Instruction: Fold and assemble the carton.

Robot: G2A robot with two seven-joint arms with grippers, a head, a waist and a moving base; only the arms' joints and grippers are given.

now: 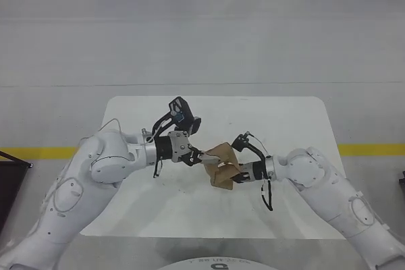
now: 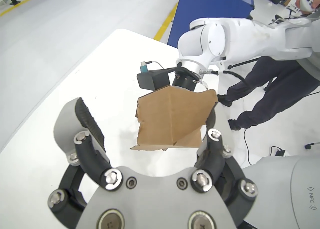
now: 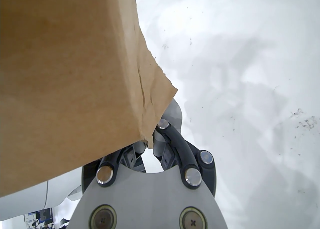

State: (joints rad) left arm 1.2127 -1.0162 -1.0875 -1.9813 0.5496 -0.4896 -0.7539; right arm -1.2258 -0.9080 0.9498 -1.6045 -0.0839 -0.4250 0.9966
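A brown cardboard carton (image 1: 223, 173), partly folded, is held above the middle of the white table (image 1: 283, 128). My right gripper (image 1: 237, 177) comes in from the right and is shut on the carton's right side. In the right wrist view the right gripper (image 3: 152, 137) clamps a creased edge of the carton (image 3: 67, 64). My left gripper (image 1: 206, 160) sits at the carton's left end. In the left wrist view the left gripper (image 2: 147, 108) is open, the carton (image 2: 172, 119) lies between its spread fingers (image 2: 86, 124), and one finger touches a torn edge.
Bare tabletop (image 2: 50, 139) lies all around the carton, with the straight table edge (image 1: 209, 235) near me. A blue partition (image 2: 212, 9) stands on the floor beyond the far table corner. A yellow floor line (image 1: 378, 148) runs under the table.
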